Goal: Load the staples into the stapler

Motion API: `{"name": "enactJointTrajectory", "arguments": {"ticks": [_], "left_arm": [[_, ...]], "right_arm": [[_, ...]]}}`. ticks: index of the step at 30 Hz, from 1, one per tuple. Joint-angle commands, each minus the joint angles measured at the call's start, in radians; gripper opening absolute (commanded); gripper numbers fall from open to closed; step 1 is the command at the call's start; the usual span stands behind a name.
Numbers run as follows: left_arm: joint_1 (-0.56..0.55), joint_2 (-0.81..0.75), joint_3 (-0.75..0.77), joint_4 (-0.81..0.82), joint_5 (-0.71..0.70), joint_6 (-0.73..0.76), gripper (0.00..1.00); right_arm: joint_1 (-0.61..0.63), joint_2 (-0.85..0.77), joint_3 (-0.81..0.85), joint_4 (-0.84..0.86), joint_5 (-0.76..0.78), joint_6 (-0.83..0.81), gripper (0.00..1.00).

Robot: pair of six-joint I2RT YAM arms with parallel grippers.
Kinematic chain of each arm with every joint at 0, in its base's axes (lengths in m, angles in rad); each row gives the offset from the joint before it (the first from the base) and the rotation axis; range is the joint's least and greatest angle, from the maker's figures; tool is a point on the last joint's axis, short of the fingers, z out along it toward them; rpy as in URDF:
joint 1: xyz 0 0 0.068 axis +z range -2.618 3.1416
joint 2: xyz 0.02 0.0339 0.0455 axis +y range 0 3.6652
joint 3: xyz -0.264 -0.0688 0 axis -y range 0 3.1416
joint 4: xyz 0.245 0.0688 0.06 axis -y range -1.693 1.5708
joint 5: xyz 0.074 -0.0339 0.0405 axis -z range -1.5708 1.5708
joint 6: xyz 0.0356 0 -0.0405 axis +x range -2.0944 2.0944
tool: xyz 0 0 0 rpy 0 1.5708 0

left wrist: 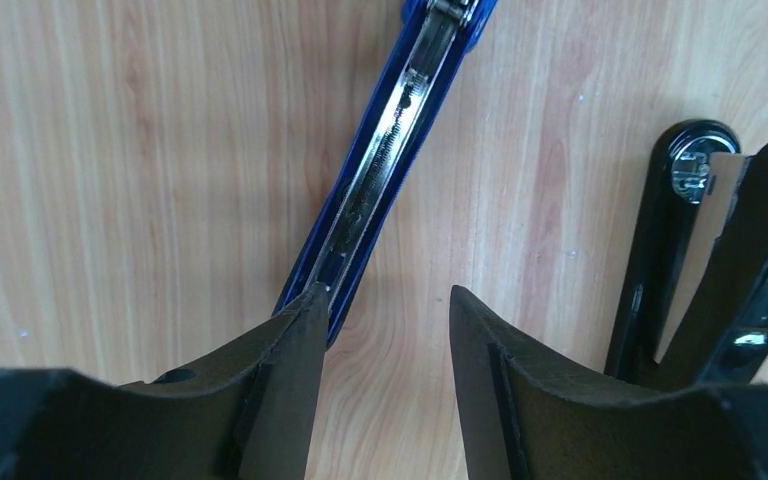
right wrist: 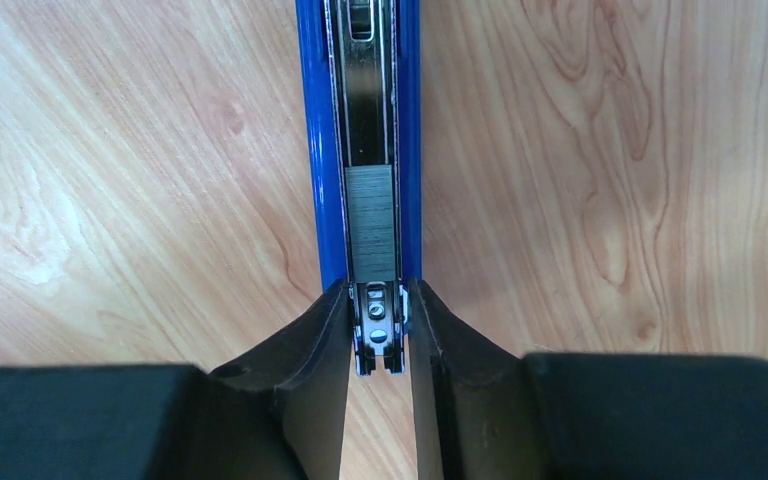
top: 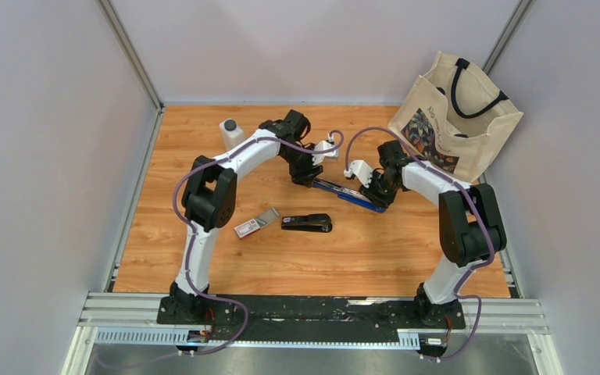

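Staples (right wrist: 371,222), a grey strip, lie in the opened blue stapler (right wrist: 310,130), long axis straight ahead of the right pincer (right wrist: 379,290) pinching its end; left pincer (left wrist: 387,295) half-open, empty.

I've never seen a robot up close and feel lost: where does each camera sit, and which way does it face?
Top external: fixed above and behind, looking down on the table; the left arm and right arm show whole.
Left wrist: on the left arm, facing down at the table; the left gripper shows, open.
Right wrist: on the right arm, facing down; the right gripper shows, shut on the blue stapler.
Shared: all three see that stapler.
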Motion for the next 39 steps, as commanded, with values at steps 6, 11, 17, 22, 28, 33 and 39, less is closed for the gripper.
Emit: {"name": "enactJointTrajectory", "arguments": {"ticks": [6,11,17,22,28,33,39], "left_arm": [[0.016,0.104,0.170,-0.135,-0.011,0.092,0.57],[0.013,0.152,0.250,-0.193,-0.062,0.083,0.58],[-0.008,0.205,0.312,-0.289,-0.112,0.114,0.58],[-0.042,0.222,0.313,-0.327,-0.160,0.123,0.58],[-0.056,0.245,0.318,-0.329,-0.192,0.112,0.53],[-0.056,0.244,0.312,-0.329,-0.189,0.098,0.51],[-0.061,0.254,0.316,-0.333,-0.191,0.092,0.30]], "right_arm": [[-0.006,-0.006,-0.022,0.078,0.001,-0.076,0.30],[-0.009,-0.024,-0.041,0.085,-0.015,-0.085,0.29],[-0.010,-0.042,-0.050,0.078,-0.035,-0.098,0.29],[-0.012,-0.062,-0.068,0.059,-0.038,-0.121,0.26],[-0.018,-0.072,-0.084,0.042,-0.038,-0.130,0.26],[-0.020,-0.067,-0.093,0.041,-0.023,-0.130,0.25],[-0.023,-0.058,-0.113,0.048,-0.006,-0.130,0.21]]}}
